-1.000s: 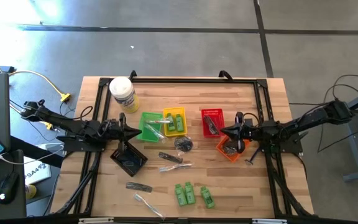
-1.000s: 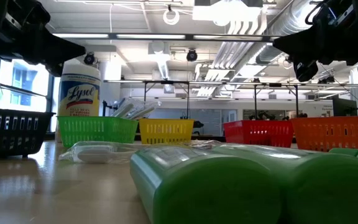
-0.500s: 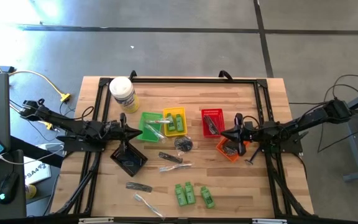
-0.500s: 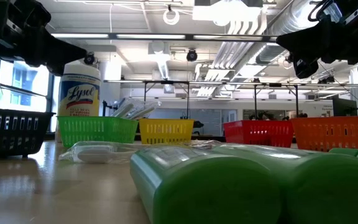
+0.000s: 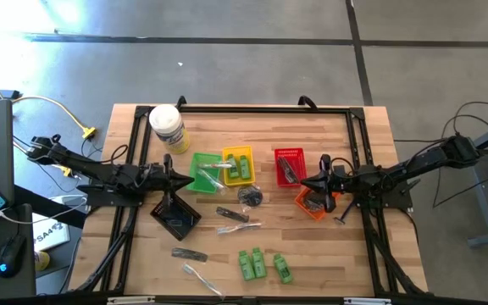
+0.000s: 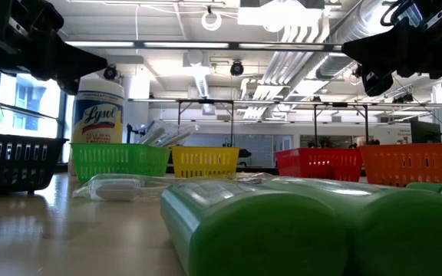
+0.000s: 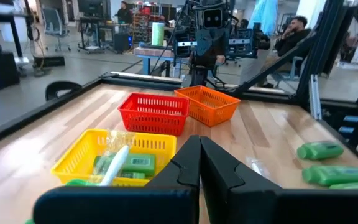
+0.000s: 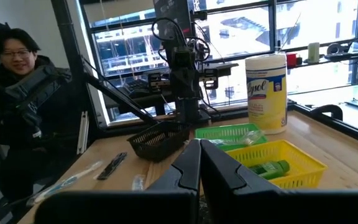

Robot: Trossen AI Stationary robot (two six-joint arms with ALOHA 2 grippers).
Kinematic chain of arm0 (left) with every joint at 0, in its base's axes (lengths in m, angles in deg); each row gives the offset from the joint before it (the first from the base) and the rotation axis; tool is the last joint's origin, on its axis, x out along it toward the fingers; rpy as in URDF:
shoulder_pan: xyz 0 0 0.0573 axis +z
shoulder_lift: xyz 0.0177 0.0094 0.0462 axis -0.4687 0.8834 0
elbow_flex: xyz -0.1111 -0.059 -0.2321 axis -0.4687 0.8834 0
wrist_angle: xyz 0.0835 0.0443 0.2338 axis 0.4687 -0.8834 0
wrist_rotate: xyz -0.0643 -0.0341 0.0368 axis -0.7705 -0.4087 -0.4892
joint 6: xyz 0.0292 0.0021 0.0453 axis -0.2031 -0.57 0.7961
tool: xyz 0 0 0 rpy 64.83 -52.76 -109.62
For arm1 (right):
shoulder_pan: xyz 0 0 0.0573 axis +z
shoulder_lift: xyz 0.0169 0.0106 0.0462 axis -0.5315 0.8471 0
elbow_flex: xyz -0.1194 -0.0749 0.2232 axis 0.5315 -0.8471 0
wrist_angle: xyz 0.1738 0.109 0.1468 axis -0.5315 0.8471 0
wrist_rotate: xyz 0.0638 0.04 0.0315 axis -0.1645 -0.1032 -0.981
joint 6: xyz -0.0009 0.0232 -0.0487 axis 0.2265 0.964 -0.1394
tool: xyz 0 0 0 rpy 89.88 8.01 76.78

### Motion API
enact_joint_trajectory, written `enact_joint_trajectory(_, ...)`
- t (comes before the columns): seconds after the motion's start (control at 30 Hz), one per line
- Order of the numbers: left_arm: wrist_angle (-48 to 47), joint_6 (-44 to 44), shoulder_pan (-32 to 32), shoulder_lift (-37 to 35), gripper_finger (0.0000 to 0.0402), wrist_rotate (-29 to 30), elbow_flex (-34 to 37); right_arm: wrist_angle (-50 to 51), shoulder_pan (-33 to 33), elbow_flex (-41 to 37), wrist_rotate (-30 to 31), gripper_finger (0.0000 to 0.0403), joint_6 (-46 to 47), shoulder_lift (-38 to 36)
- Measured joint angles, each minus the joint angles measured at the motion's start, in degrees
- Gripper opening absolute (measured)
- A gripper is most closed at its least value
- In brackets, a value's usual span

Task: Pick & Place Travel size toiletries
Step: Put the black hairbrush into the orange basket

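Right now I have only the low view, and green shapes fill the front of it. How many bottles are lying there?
Observer: From above, three green bottles lie side by side near the table's front edge.
Operator: Is anything in the yellow basket? I see only its wall.
Observer: Yes. The yellow basket holds two green bottles and a clear-wrapped stick.
Operator: Where are the pincers?
Observer: The left pincer is shut, beside the green basket. The right pincer is shut, between the red basket and the orange basket.
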Motion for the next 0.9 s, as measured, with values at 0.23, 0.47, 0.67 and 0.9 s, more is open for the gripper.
enact_joint_trajectory(0.23, 1.50, -0.75, 0.00, 0.00, 0.0000, 0.06, 0.01, -0.13, 0.00, 0.00, 0.17, 0.0002, 1.85, 0.00)
enact_joint_trajectory(0.47, 4.50, 0.57, -0.04, 0.37, 0.0000, -0.14, -0.01, -0.48, 0.00, 0.00, 0.00, 0.0002, 3.09, 0.00)
enact_joint_trajectory(0.67, 4.64, 2.08, -1.47, 1.69, 0.0000, -0.04, -1.23, -0.24, 0.00, 0.00, -0.02, 0.0002, 4.84, 0.00)
enact_joint_trajectory(0.9, 4.46, 7.89, -5.57, 9.23, 0.0000, 0.04, -9.97, 0.00, 0.00, 0.00, -0.06, 0.0002, 4.82, 0.00)
